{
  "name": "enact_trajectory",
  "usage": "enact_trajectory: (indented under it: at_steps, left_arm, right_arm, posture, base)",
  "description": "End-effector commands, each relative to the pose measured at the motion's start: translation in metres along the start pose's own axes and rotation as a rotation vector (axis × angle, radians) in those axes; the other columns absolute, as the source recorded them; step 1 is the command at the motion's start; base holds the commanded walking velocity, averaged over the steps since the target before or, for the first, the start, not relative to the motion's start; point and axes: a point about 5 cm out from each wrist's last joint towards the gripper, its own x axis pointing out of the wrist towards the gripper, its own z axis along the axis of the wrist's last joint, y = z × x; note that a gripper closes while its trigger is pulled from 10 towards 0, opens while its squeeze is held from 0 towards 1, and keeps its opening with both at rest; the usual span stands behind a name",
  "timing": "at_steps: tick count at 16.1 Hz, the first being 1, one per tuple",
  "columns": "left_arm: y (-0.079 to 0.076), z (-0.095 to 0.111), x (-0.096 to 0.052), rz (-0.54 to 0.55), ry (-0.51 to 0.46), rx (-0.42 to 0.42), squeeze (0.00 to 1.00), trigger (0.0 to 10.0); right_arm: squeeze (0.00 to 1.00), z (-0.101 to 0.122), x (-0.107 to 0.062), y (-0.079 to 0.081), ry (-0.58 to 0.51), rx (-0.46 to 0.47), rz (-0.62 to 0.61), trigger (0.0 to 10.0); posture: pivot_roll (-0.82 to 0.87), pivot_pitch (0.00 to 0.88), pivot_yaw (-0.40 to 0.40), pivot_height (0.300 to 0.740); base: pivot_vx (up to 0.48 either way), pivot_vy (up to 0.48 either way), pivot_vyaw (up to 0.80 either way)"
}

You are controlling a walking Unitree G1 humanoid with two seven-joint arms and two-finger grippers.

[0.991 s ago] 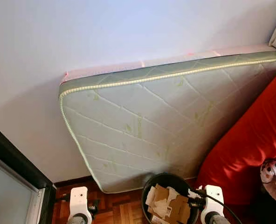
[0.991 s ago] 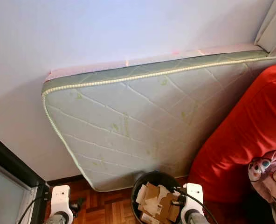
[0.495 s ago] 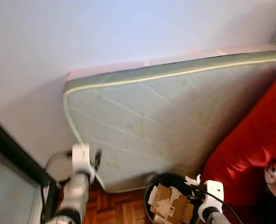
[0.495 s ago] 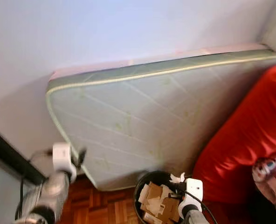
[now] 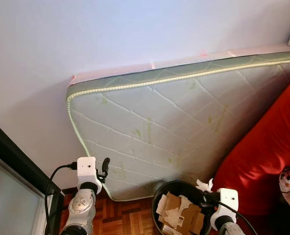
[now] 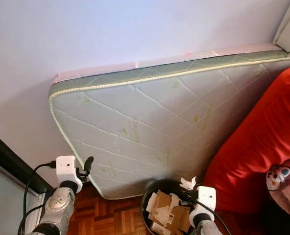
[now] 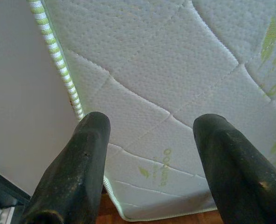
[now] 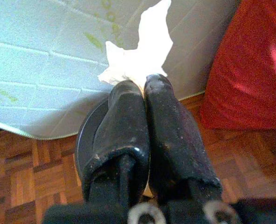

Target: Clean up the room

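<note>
Tissue (image 8: pixel 142 56), a crumpled white scrap, is pinched at its lower end between the fully closed fingers of the right gripper (image 8: pixel 144 86) and is held just above the rim of the black waste bin (image 5: pixel 160 192). It is judged to be nearly weightless, limp and easily torn; hold at the bunched middle is sufficient, and light pressure should be enough, though such a scrap may cling to the rubbery pads when it is let go. The bin is round, smooth-walled and already packed with stiff, flat pieces of brown cardboard (image 5: pixel 180 214) and paper. It stands on glossy wood parquet floor (image 8: pixel 31 172), close to a quilted mattress (image 5: pixel 174 127) leaning on the pale wall (image 5: pixel 86 34); the mattress cover is dimpled, stitched in diamonds, printed with green leaves and edged in striped piping. A soft red cushion (image 5: pixel 267 152) is pressed beside it. The left gripper (image 7: pixel 149 140) is raised near the mattress corner, with fingers spread wide and nothing held.
</note>
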Motion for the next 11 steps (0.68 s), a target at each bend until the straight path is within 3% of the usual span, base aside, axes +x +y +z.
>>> enact_trajectory:
  at_steps: [1, 3, 4, 6, 11]
  left_arm:
    - [0.001, -0.001, 0.0, 0.012, 0.009, -0.001, 0.0, 10.0]
    - [0.002, 0.0, 0.001, 0.019, 0.01, -0.007, 0.0, 10.0]
    - [0.0, 0.002, 0.002, 0.016, 0.002, -0.008, 0.0, 10.0]
    - [-0.004, 0.001, 0.002, 0.004, 0.004, -0.014, 0.0, 10.0]
    - [-0.006, 0.001, 0.002, -0.001, 0.001, -0.011, 0.0, 10.0]
  right_arm:
    - [0.0, 0.0, -0.001, 0.0, -0.014, -0.005, -0.005, 10.0]
    - [0.0, 0.001, -0.002, -0.002, -0.034, -0.001, -0.018, 10.0]
    - [0.0, 0.074, 0.03, 0.014, -0.265, -0.044, 0.021, 10.0]
    - [0.0, 0.117, 0.043, 0.022, -0.383, -0.047, 0.034, 10.0]
    - [0.0, 0.132, 0.047, 0.034, -0.421, -0.045, 0.083, 10.0]
  posture:
    - [0.0, 0.0, 0.035, 0.74]
    - [0.0, 0.0, 0.034, 0.74]
    - [0.0, 0.0, 0.034, 0.74]
    - [0.0, 0.0, 0.035, 0.74]
    - [0.01, 0.0, 0.027, 0.74]
  base:
    - [0.0, 0.0, 0.0]
    - [0.0, 0.0, 0.0]
    - [0.0, 0.0, 0.0]
    - [0.0, 0.0, 0.0]
    - [0.0, 0.0, 0.0]
